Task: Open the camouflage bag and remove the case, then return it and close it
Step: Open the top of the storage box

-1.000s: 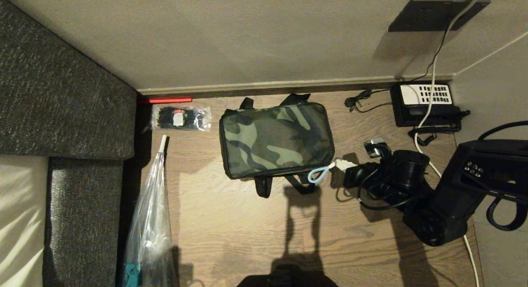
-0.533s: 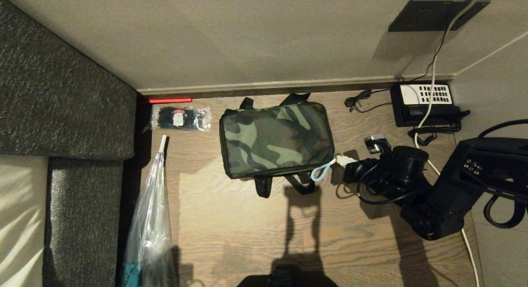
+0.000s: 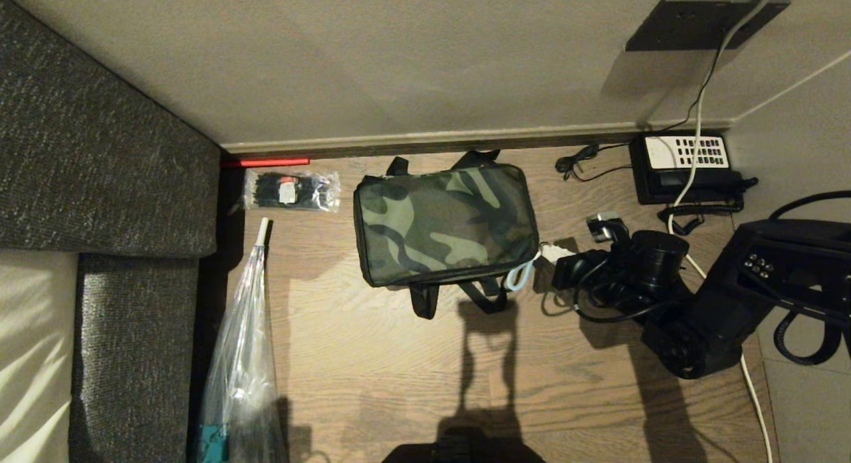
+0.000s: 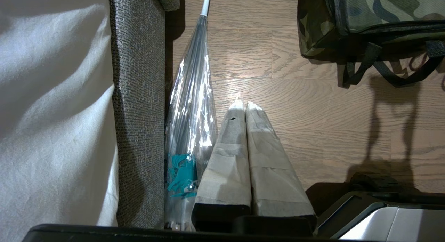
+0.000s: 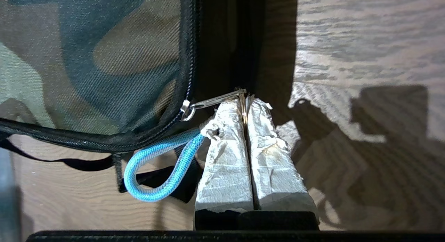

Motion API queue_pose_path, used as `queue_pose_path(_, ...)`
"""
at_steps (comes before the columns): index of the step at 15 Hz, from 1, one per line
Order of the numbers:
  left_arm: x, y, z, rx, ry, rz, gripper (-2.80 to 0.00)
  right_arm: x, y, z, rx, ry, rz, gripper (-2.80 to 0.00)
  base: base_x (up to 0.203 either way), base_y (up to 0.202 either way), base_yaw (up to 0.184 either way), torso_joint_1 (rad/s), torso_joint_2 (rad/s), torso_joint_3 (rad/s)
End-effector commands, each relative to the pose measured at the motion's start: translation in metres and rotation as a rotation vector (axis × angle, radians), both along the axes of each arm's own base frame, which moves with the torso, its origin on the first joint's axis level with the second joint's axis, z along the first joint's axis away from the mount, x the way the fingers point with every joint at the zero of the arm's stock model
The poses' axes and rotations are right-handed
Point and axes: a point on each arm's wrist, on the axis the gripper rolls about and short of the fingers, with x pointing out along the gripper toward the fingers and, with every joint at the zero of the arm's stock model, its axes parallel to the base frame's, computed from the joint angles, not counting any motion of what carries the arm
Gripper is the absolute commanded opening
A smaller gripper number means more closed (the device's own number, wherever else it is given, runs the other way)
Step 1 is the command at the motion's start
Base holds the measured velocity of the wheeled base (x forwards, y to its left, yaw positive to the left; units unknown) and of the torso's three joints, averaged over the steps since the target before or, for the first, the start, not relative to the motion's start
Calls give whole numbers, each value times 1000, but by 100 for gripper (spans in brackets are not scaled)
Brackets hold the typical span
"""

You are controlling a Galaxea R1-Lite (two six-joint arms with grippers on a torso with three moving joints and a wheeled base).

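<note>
Right wrist view shows the right gripper [image 5: 246, 99] with its two tape-wrapped fingers [image 5: 226, 155] pressed together, pinching the ring of the silver zipper pull [image 5: 212, 102] between their tips. From the pinch the pull runs straight to the slider at the rounded corner of the camouflage bag [image 5: 90, 61], where the black zipper track bends. A loop of light blue cord [image 5: 156, 172] hangs from the same ring just beside the fingers and droops above the wooden floor [image 5: 365, 37]. The zipper looks shut along the stretch that shows, and the case cannot be seen in any view.

In the head view the right gripper [image 3: 553, 253] sits at the near right corner of the bag [image 3: 445, 223], which lies flat on the floor [image 3: 372, 370] close to the wall, its black straps [image 3: 459, 300] poking out on the near and far sides. Beyond the arm, in the corner, stands a black telephone [image 3: 685, 169] with a white keypad. On the other side of the bag lie a small plastic packet [image 3: 291, 190] and a clear folded umbrella [image 3: 243, 356] along the grey sofa [image 3: 100, 183].

The left gripper [image 4: 245, 104] is parked well apart from the bag [image 4: 368, 16], its taped fingers [image 4: 226, 158] closed together on nothing, above bare floor beside the umbrella [image 4: 189, 106].
</note>
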Motion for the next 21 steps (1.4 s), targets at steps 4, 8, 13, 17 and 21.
queue_pose_path(4, 0, 0, 0, 0, -1, 0, -280, 10, -3, -2, -16, -30, -9, -280, 0, 0, 0, 0, 0, 0)
queue_pose_path(8, 0, 0, 0, 0, -2, 0, -280, 16, -5, 1, -13, -52, 8, -280, 0, 0, 0, 0, 0, 0)
queue_pose_path(13, 0, 0, 0, 0, -2, 0, -280, 24, -10, 8, -6, -89, 21, -280, 0, 0, 0, 0, 0, 0)
queue_pose_path(17, 0, 0, 0, 0, -3, 0, -280, 26, -14, 9, -6, -96, 35, -280, 0, 0, 0, 0, 0, 0)
queue_pose_path(21, 0, 0, 0, 0, -2, 0, -280, 32, -16, 10, -3, -105, 29, -280, 0, 0, 0, 0, 0, 0)
